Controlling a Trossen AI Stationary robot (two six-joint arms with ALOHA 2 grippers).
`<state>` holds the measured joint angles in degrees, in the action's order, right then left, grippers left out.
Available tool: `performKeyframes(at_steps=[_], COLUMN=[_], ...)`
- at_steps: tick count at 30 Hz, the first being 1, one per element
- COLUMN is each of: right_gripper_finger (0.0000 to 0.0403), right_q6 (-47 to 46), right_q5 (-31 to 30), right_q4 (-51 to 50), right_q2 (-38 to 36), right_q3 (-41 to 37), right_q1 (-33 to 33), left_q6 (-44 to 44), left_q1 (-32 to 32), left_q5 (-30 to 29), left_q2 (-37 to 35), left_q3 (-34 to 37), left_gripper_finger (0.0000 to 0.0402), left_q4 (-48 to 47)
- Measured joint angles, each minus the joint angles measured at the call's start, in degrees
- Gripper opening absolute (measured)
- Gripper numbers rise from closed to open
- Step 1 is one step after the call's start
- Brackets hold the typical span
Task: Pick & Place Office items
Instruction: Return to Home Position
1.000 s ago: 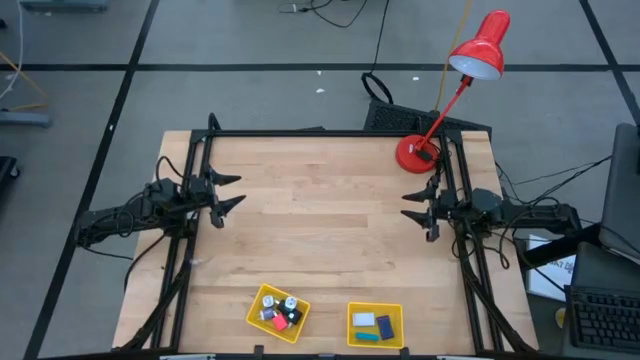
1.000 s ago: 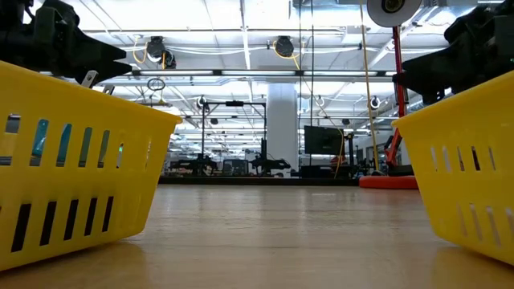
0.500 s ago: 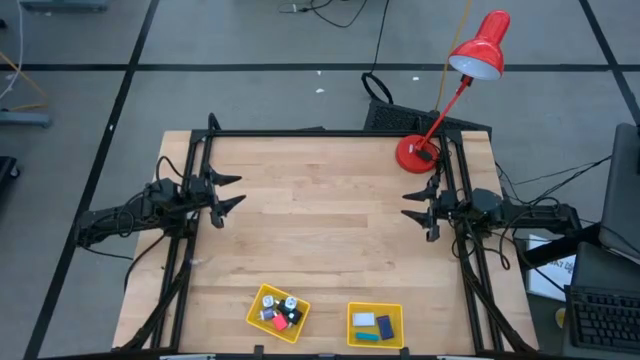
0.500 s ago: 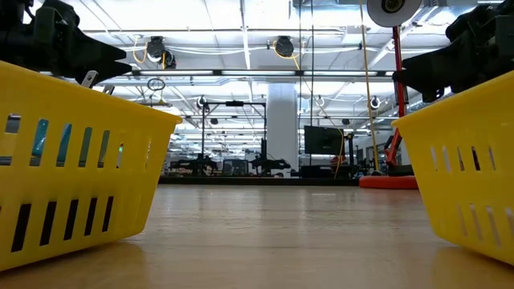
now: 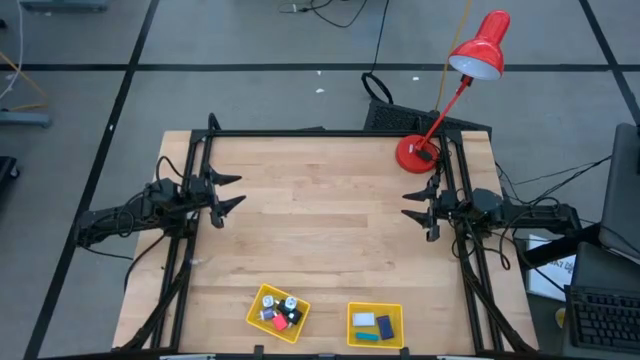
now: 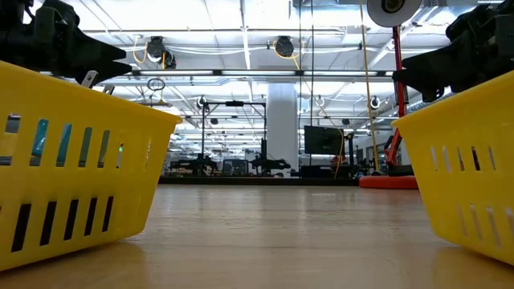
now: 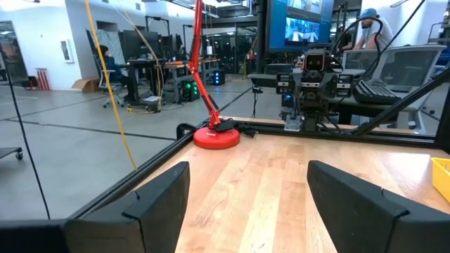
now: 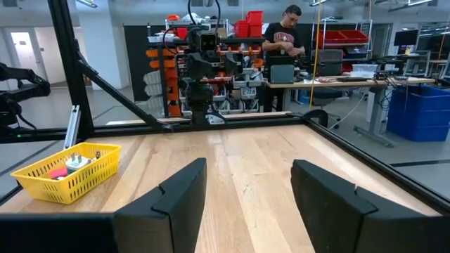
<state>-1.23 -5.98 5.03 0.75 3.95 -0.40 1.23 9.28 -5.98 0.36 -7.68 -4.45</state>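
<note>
Two yellow trays stand near the table's near edge. The left tray holds several office items, among them pink-red, black and white-silver ones. The right tray holds a white, a dark and a teal one. My left gripper hangs open above the table's left edge, pointing level toward the right, with nothing between its fingers. My right gripper hangs open above the right edge, pointing level toward the left, with nothing between its fingers. Both are far from the trays.
A red desk lamp stands with its base on the far right corner, its head beyond the table. A black frame runs along the far and side edges. Bare wood lies between the arms. A person stands in the room beyond.
</note>
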Motion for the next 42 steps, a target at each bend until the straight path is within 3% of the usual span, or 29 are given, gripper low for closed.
performKeyframes(at_steps=[8, 20, 32, 42], right_gripper_finger=[0.0197, 0.0197, 0.0197, 0.0196], right_q6=[0.0, 0.0, 0.0, 0.0], right_q5=[0.0, 0.0, 0.0, 0.0], right_q4=[0.0, 0.1, 0.1, 0.1], right_q2=[0.0, 0.0, 0.0, 0.0], right_q3=[0.0, 0.0, 0.0, 0.0], right_q1=[0.0, 0.0, 0.0, 0.0], left_q6=[0.0, 0.0, 0.0, 0.0], left_q1=[0.0, 0.0, 0.0, 0.0], left_q5=[0.0, 0.0, 0.0, 0.0], left_q2=[0.0, 0.0, 0.0, 0.0], left_q3=[0.0, 0.0, 0.0, 0.0], left_gripper_finger=[0.0274, 0.0293, 0.0274, 0.0289], left_q4=[0.0, 0.0, 0.0, 0.0])
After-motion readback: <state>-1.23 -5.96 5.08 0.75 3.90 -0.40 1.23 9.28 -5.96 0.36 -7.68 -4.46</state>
